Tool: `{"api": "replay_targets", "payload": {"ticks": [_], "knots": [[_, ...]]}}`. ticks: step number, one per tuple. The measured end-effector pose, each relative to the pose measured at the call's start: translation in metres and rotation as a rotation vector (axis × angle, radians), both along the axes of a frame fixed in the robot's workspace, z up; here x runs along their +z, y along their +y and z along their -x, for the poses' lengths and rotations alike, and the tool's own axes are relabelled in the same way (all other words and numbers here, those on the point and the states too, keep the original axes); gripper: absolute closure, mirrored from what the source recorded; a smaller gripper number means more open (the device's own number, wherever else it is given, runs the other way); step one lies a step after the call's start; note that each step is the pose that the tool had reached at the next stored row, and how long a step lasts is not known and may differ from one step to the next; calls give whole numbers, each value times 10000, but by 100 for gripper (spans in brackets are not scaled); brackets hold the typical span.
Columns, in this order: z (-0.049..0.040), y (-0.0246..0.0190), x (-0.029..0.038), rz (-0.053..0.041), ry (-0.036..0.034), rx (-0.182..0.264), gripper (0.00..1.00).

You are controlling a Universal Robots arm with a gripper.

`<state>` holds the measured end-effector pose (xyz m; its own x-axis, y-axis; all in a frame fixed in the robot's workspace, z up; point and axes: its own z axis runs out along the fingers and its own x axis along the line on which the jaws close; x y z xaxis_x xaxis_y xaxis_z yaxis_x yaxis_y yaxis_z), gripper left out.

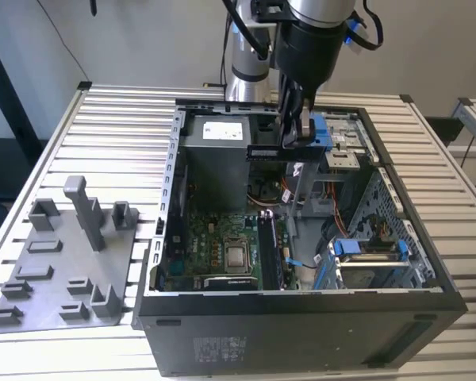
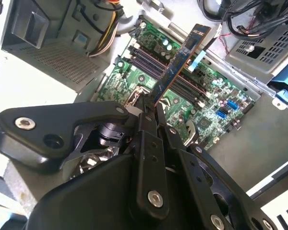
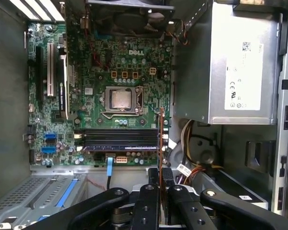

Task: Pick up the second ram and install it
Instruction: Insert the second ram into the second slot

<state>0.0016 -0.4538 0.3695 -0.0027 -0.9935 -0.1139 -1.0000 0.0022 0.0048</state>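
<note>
Gripper (image 1: 290,146) has its jaws clamped tight on one end of the second ram (image 1: 263,152), which hangs in mid-air inside the open case (image 1: 301,321), well above the motherboard (image 1: 214,238), not in any slot.

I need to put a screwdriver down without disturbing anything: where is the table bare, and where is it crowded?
Bare slatted table lies beyond the grey tray, on the exterior view's left of the computer case. Crowded: inside the case, where the gripper holds the second ram.
</note>
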Motion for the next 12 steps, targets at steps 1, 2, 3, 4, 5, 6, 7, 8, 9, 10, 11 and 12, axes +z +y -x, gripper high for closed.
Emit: {"api": "replay_targets", "payload": {"ticks": [1,2,3,4,5,6,7,8,9,10,11,12], "knots": [[0,0,-11,-1,0,0,86],[0,0,-22,-1,0,0,86],[0,0,-34,-2,0,0,86],[0,0,-45,-1,0,0,86],[0,0,-58,-1,0,0,86],[0,0,-68,-1,0,0,86],[0,0,-80,1,0,0,86],[0,0,-93,0,0,0,86],[0,0,-106,-1,0,0,86],[0,-1,-117,1,0,0,86],[0,0,-129,-1,0,0,86],[0,-1,-140,-1,0,1,86]]}}
